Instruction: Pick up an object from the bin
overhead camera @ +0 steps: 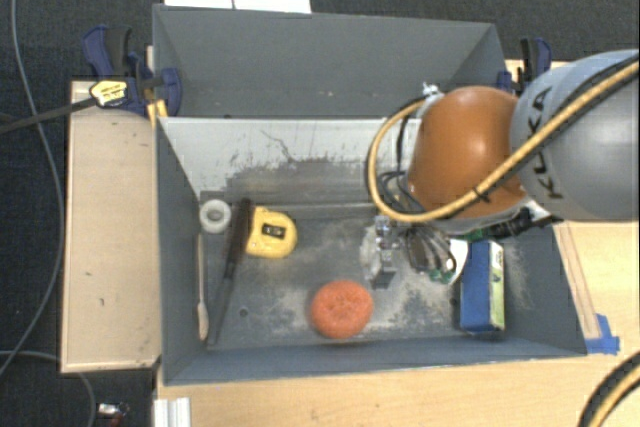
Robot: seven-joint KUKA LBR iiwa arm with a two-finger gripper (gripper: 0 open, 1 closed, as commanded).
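Observation:
My gripper (384, 265) hangs below the orange wrist cover, over the bin's floor right of the middle. Its metal fingers point down with a narrow gap and nothing between them. A round orange-red sponge ball (341, 308) lies just below and to the left of the fingertips, near the bin's front wall, not touching them. A blue box with a green end (483, 287) lies to the right of the gripper against the right wall.
A yellow tape measure (270, 234) sits left of the middle. A black stick (232, 255) and a thin wooden stick (201, 290) lie along the left wall, with a small roll of clear tape (215, 215) at the back left.

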